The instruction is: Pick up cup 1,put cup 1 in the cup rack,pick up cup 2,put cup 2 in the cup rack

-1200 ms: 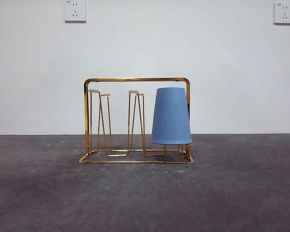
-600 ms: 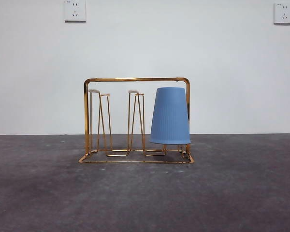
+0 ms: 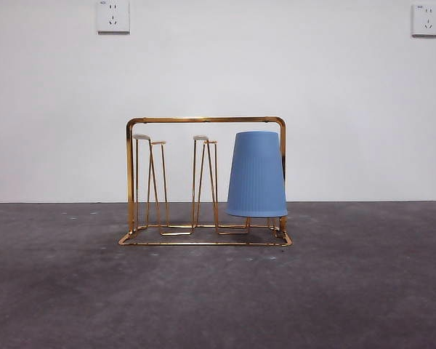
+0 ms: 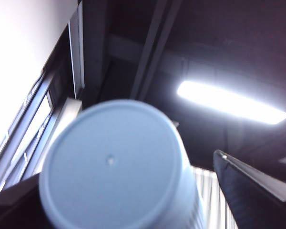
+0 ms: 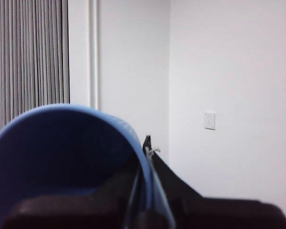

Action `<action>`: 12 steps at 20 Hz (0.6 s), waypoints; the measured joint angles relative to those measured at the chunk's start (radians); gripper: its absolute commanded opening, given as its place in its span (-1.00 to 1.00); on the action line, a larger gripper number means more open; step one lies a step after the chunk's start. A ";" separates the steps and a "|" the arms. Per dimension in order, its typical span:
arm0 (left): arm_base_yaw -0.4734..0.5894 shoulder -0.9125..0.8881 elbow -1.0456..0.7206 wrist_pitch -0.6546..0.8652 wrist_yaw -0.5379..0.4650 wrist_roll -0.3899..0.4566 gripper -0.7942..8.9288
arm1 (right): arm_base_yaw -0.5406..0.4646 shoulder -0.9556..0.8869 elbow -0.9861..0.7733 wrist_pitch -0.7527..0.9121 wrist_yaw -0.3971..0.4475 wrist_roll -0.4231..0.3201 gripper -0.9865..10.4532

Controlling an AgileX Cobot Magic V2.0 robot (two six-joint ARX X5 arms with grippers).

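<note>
One cup gripped, one racked
An inverted blue cup (image 3: pixel 256 174) sits at the cup rack's (image 3: pixel 134 174) right end. The left gripper (image 4: pixel 119 181) is closing on another cup (image 4: pixel 109 162); the right gripper (image 5: pixel 109 191) pinches the rim of the same cup (image 5: pixel 47 157), a hold that could slip.

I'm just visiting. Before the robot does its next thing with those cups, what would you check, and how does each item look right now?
1. The cup rack stands level on the table: ok.
2. Free prongs for another cup: ok, the left and middle ones are bare.
3. The racked cup sits upside down at one end of the rack: ok.
4. The right gripper pinches the wall of the dark blue cup: ok.
5. The left gripper has a firm hold on the same cup: not yet.
6. Arms lined up with the rack: cannot tell, neither shows in the front view.
</note>
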 measured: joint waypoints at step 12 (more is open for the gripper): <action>0.011 0.002 0.000 -0.005 -0.004 -0.027 -0.85 | 0.001 0.006 0.000 0.003 -0.009 0.000 -0.81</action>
